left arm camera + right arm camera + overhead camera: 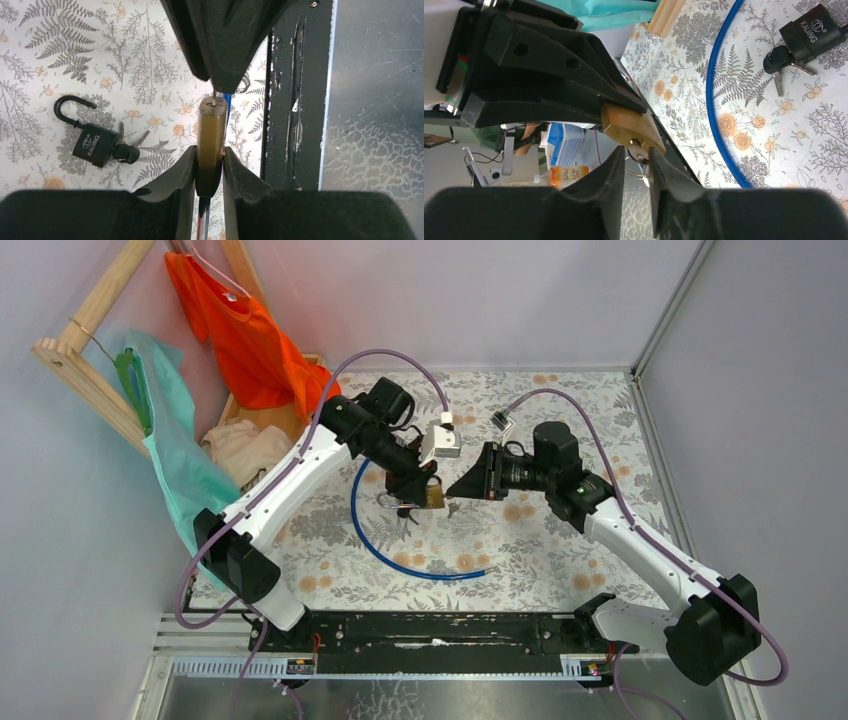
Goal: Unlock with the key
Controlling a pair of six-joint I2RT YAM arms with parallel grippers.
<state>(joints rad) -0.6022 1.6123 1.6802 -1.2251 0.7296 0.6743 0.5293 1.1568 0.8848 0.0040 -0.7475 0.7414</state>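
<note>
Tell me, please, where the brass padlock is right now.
The brass padlock is clamped in the left gripper, mid-table in the top view, by the blue cable, with the right gripper at its keyhole end.

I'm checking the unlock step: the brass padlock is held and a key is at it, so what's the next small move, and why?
Probably pinch the right claw on the key and twist it. The left claw clamps the padlock, the key's blade is already in its end, and the right grip looks unsure.
</note>
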